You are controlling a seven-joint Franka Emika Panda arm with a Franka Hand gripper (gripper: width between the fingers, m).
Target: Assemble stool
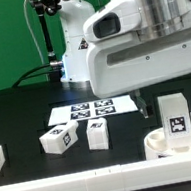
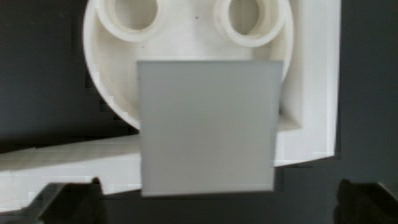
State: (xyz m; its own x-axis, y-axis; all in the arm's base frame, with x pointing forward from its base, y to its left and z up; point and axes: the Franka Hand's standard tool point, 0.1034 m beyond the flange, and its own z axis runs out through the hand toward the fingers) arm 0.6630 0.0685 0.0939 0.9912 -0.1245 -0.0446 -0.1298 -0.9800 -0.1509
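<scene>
Nearest, lower right of the exterior view: the seat (image 1: 158,145) with one leg (image 1: 176,120) standing upright in it. The gripper (image 2: 214,200) hangs above, jaws wide, clear of that leg and gripping nothing. I'd call this step fitting leg one. The next move probably needs a square grip to twist it home. At lower left, the first spare leg (image 1: 56,139) and second spare leg (image 1: 96,134) lie on the black table (image 1: 15,113). The marker board (image 1: 91,109) is behind them, with the green wall (image 1: 2,39) beyond.

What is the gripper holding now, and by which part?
Nothing is held. The gripper is open, its fingers clear of the white plastic blocky leg between them.

Glossy white arm (image 1: 142,55), bulky rounded casings (image 1: 111,23)
</scene>
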